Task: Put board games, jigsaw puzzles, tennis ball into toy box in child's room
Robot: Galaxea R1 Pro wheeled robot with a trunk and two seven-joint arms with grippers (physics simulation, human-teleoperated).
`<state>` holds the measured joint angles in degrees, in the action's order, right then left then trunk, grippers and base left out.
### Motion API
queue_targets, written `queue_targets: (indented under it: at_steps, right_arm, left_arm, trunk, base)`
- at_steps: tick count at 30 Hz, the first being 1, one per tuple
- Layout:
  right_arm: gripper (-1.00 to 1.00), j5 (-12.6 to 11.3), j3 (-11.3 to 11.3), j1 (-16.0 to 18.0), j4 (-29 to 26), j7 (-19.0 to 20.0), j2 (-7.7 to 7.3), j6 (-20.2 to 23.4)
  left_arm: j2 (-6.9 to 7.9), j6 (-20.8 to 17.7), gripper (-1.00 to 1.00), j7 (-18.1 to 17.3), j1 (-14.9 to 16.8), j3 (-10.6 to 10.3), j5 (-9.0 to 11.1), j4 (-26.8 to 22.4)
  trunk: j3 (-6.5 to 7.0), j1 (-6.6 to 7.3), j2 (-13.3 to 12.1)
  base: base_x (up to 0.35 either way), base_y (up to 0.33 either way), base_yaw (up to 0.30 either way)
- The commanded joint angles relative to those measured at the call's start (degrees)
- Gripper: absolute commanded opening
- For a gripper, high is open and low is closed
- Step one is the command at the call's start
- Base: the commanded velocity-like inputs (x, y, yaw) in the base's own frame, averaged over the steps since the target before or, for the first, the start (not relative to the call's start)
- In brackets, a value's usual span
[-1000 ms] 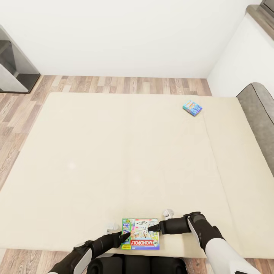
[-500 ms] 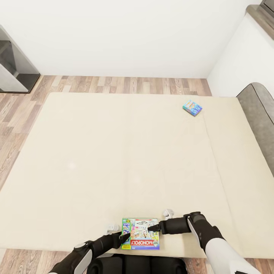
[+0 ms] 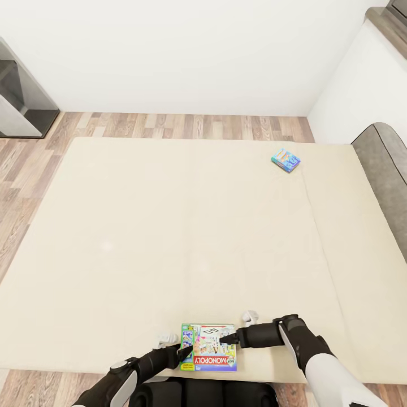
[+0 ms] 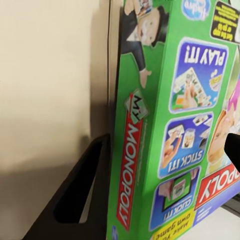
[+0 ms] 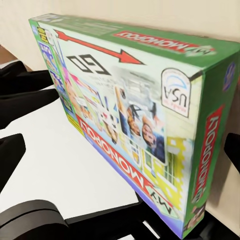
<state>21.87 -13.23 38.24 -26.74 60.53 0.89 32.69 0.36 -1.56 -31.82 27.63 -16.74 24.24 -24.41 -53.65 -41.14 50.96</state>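
A green-edged board game (image 3: 209, 347), a Monopoly box with busy art, lies at the near edge of the cream bed (image 3: 169, 226). My left gripper (image 3: 185, 351) is shut on the box's left edge (image 4: 165, 125), one finger (image 4: 80, 195) along the side and one over the top. From the other side, my right gripper (image 3: 225, 339) is open at its right edge (image 5: 130, 115). A teal-blue board game (image 3: 285, 160) rests far off at the bed's back right. The toy box, the table, the jigsaw puzzles and the tennis ball are out of view.
A grey padded headboard (image 3: 384, 169) borders the bed on the right. Wood-plank floor (image 3: 169, 125) runs behind the bed and along its left. A dark grey piece of furniture (image 3: 20, 102) stands at the back left against the white wall.
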Motion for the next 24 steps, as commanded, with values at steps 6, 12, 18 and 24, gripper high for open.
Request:
queue_targets:
  at_steps: [6,12,18,24]
  right_arm:
    - [1.00,0.0,-0.3,0.0,-0.1,2.6,1.47,1.1]
    - [1.00,0.2,-0.1,-0.1,-0.1,4.2,1.53,1.2]
    - [1.00,0.3,0.0,-0.1,-0.1,4.8,1.60,1.2]
    - [1.00,0.3,0.0,-0.1,-0.1,5.2,1.68,1.3]
  left_arm:
    - [-2.29,0.4,1.00,0.0,0.0,-0.3,1.1,-0.2]
    - [-2.21,0.7,1.00,0.1,-0.1,-0.3,1.1,-0.5]
    - [-2.04,1.8,1.00,0.0,-0.3,-0.2,1.1,-0.7]
    - [-1.85,2.6,1.00,0.1,-0.3,-0.1,1.1,-0.8]
  trunk:
    - [-0.02,-0.01,0.0]
    - [-0.02,-0.01,0.0]
    - [-0.02,-0.01,0.0]
    - [-0.02,-0.01,0.0]
  base:
    - [0.000,0.000,0.000]
    - [0.000,0.000,0.000]
    - [0.000,0.000,0.000]
    - [0.000,0.000,0.000]
